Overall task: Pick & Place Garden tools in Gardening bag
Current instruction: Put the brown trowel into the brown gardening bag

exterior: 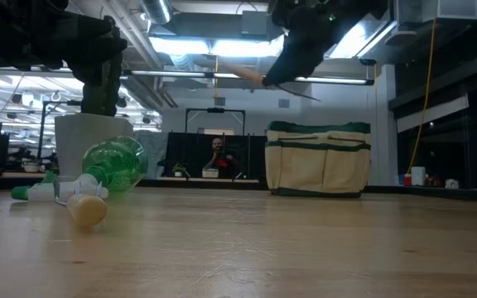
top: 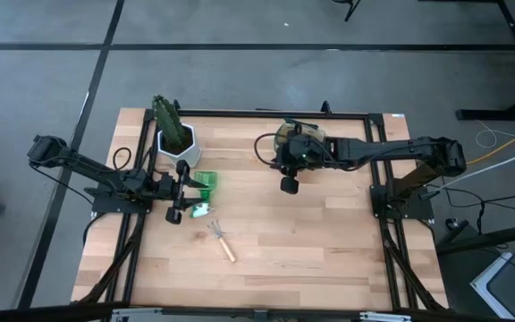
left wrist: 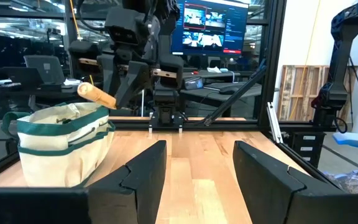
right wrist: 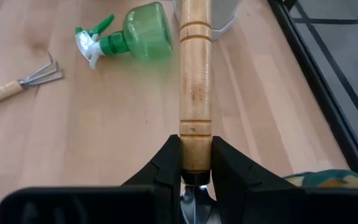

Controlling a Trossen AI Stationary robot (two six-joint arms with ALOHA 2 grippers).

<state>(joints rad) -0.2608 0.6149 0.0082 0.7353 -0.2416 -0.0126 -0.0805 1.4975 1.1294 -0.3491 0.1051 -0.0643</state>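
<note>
My right gripper [right wrist: 196, 171] is shut on the trowel [right wrist: 194, 81] and holds it in the air by the gardening bag [exterior: 317, 157], a beige tote with green trim that stands on the table's far side. The pronged rake [top: 222, 240] lies flat on the table near the middle. A green spray bottle [top: 204, 183] lies on its side beside the white cactus pot [top: 175, 141]. My left gripper [top: 179, 190] waits open at the table's left, next to the bottle, with nothing between its fingers [left wrist: 148, 174]. My right gripper pinches the trowel's wooden handle at its blade end [right wrist: 195, 158], just above the metal neck, between its two fingers. The fingers slant down from the table's right side and lie across the handle. The trowel is lifted clear, its handle [exterior: 243, 74] sticking out ahead of the fingers.
The white pot with the cactus [exterior: 89, 136] stands at the far left. Black frame rails [top: 378, 192] run along the table's sides. Bare wood lies at the table's near half [top: 311, 259].
</note>
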